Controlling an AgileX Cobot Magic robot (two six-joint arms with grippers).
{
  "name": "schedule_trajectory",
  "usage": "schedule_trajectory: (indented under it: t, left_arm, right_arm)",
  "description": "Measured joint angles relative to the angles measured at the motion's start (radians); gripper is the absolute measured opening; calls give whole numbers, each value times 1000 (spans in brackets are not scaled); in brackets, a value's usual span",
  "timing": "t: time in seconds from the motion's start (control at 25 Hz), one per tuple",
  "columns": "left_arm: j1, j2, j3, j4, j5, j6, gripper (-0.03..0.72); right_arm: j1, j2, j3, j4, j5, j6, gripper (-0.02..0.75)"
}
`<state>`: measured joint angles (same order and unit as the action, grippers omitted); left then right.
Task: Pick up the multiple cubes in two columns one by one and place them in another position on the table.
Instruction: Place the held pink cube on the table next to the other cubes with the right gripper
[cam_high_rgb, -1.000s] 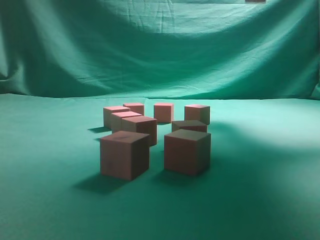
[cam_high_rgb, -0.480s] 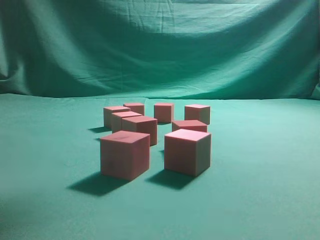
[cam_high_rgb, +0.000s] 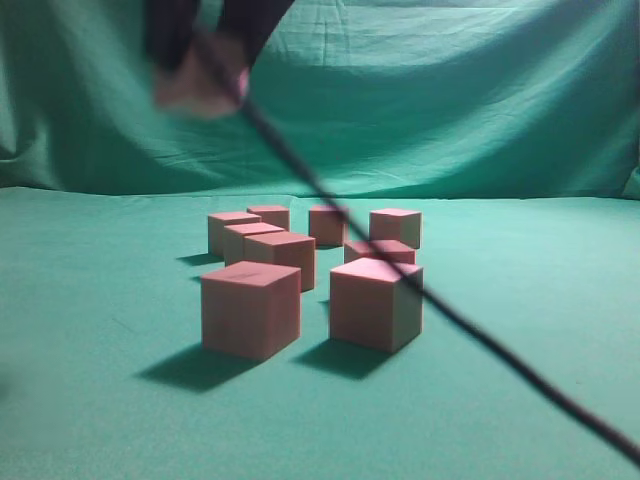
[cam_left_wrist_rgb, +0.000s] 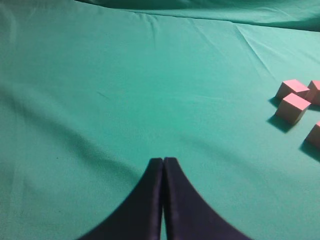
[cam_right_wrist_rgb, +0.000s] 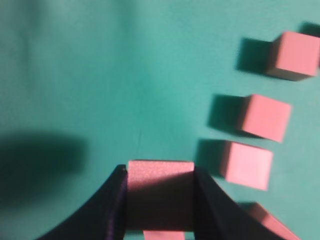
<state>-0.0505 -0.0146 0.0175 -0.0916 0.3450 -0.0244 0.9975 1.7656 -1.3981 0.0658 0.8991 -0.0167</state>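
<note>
Several pinkish-red cubes (cam_high_rgb: 250, 308) stand in two rough columns on the teal table (cam_high_rgb: 90, 330). My right gripper (cam_right_wrist_rgb: 160, 170) is shut on one cube (cam_right_wrist_rgb: 160, 192) and holds it above the cloth, left of a column of cubes (cam_right_wrist_rgb: 265, 117). In the exterior view this gripper (cam_high_rgb: 205, 60) is a blur at the upper left with the cube (cam_high_rgb: 195, 92) in it, high over the table. My left gripper (cam_left_wrist_rgb: 163, 160) is shut and empty over bare cloth, with a few cubes (cam_left_wrist_rgb: 292, 107) far to its right.
A dark cable (cam_high_rgb: 440, 300) runs slantwise across the exterior view, from the raised gripper down to the lower right corner, in front of the cubes. The teal backdrop (cam_high_rgb: 450, 100) hangs behind the table. Bare cloth lies on the left (cam_left_wrist_rgb: 100, 100).
The right gripper with a cube in it has come into the exterior view at the upper left, blurred, and its cable now crosses the picture. The cubes on the table have not moved.
</note>
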Motion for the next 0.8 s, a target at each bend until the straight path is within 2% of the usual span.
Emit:
schedule_trajectory:
  t: [0.44, 0.8]
  left_arm:
    - [0, 0, 0, 0, 0, 0, 0]
    - [0, 0, 0, 0, 0, 0, 0]
  right_arm:
    - [16, 173, 0, 43, -104, 0, 267]
    - [16, 221, 0, 58, -120, 0, 267]
